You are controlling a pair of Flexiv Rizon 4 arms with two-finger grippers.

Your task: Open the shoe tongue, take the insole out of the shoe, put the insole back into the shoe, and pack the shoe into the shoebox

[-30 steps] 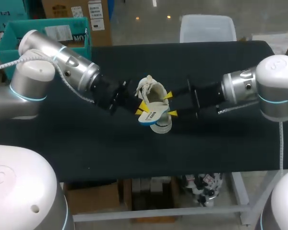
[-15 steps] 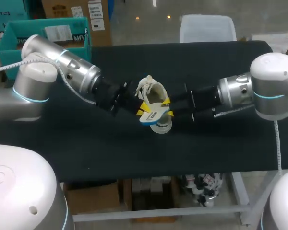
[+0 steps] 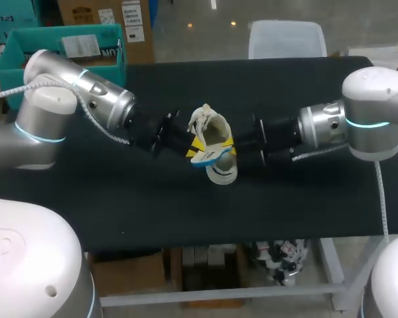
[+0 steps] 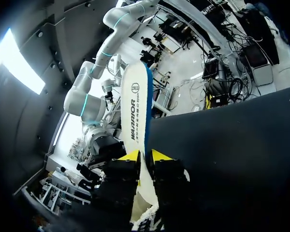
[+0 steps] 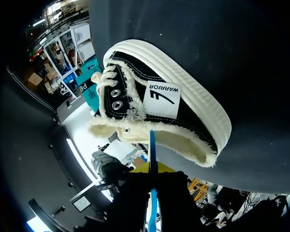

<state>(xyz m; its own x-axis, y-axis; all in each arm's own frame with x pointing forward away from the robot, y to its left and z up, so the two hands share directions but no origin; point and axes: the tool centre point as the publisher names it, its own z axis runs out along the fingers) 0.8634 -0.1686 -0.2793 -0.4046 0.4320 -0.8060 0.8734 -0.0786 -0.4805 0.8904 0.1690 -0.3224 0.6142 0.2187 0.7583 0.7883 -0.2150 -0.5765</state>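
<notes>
Blue-edged insole (image 4: 135,106) is pinched by both the left gripper (image 4: 144,155) and the right gripper (image 5: 152,169), above the shoe (image 5: 164,101).

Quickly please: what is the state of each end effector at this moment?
Left end effector: closed, holding the insole.
Right end effector: closed on the same insole, by its edge.

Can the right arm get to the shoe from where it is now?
Probably yes. The shoe lies just ahead of the right tool, opening end nearest, with only the insole in between. The left tool grips that insole too.
</notes>
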